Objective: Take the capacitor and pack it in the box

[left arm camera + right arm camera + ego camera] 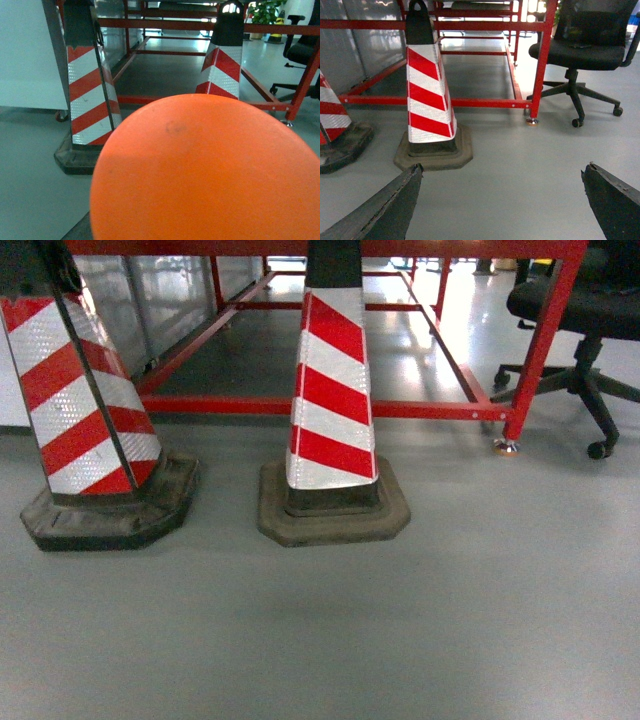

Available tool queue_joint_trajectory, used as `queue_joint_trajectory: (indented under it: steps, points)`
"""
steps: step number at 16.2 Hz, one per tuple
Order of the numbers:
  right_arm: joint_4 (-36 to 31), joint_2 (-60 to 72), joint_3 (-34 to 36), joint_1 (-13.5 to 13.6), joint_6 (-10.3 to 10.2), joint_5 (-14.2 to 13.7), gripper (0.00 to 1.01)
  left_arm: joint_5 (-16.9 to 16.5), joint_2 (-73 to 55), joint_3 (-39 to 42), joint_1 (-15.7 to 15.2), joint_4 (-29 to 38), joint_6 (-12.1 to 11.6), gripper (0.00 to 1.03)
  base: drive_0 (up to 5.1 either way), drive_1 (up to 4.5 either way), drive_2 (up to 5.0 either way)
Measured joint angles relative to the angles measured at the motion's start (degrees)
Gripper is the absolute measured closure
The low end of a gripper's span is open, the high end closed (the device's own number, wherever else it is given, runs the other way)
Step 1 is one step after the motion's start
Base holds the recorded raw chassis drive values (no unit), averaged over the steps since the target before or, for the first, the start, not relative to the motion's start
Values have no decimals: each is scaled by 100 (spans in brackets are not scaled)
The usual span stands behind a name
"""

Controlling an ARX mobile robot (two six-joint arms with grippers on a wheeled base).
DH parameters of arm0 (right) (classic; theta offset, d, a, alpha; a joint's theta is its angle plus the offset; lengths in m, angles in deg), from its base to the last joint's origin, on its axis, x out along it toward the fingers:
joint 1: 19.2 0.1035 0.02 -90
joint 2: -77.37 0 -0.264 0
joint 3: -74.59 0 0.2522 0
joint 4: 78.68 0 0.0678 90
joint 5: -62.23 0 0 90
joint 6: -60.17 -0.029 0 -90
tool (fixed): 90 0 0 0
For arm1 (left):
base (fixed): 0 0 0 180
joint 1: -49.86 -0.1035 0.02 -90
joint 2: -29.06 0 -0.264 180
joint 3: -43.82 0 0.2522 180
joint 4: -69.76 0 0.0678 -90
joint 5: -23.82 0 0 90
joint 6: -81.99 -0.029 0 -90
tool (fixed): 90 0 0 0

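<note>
Head view: striped traffic cones point(333, 410) on grey floor before red frame point(320, 407); no box, no capacitor. Left wrist: orange dome point(210, 175) blocking lens (jaw state untellable). Right wrist: right gripper point(502, 202) spread wide, empty, probably travelling.

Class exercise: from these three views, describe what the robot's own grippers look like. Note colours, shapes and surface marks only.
Only the wrist views show any. The right gripper has two dark, near-black, wedge-shaped fingers with rough, chipped edges. The left wrist view is filled by a smooth, rounded orange part with a faint scuff; only a sliver of one dark finger shows. No cables or markings are visible.
</note>
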Motion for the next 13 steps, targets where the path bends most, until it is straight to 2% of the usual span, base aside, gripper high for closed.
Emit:
queue_joint_trajectory:
  steps: [13]
  points:
    - [22, 0, 0, 0, 0, -13, 3, -9, 0, 0, 0, 7, 0, 59, -6, 372, -385]
